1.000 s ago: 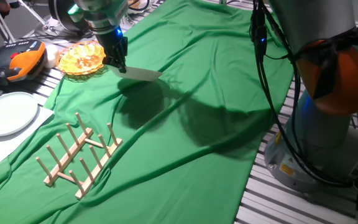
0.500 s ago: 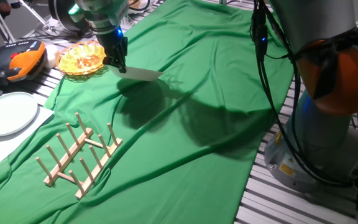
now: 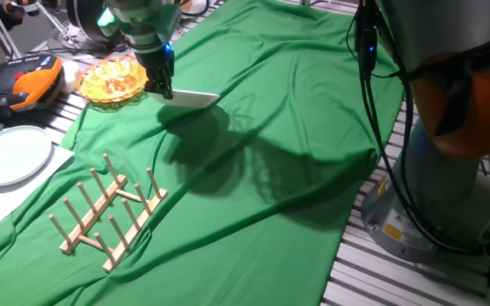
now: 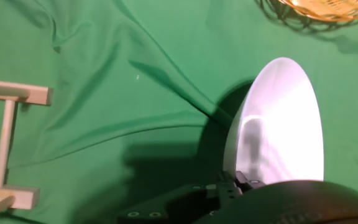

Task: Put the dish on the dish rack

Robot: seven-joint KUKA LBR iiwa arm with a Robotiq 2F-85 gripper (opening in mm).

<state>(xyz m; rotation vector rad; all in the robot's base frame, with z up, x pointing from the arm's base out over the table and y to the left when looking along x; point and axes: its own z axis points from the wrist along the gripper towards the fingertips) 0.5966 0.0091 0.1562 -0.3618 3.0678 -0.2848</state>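
Observation:
The dish [image 3: 196,99] is a plain white round plate held in the air above the green cloth, seen nearly edge-on in the fixed view. My gripper [image 3: 165,90] is shut on its left rim. In the hand view the dish [image 4: 284,124] fills the right side, rising from my gripper [image 4: 236,180] at the bottom edge. The dish rack [image 3: 109,210], light wood with upright pegs, stands on the cloth at the lower left, well below and left of the plate. A corner of the dish rack [image 4: 8,143] shows at the left of the hand view.
An orange-yellow woven basket [image 3: 113,80] sits just left of my gripper; its edge [image 4: 328,9] shows in the hand view. A paler flat plate [image 3: 8,155] lies at the far left on white paper. An orange-black device [image 3: 32,83] is at the back left. The arm's base [image 3: 449,153] stands at right.
The gripper and the dish have tilted slightly, the dish's right end going up. The arm's cables and base links have also moved a little to the right.

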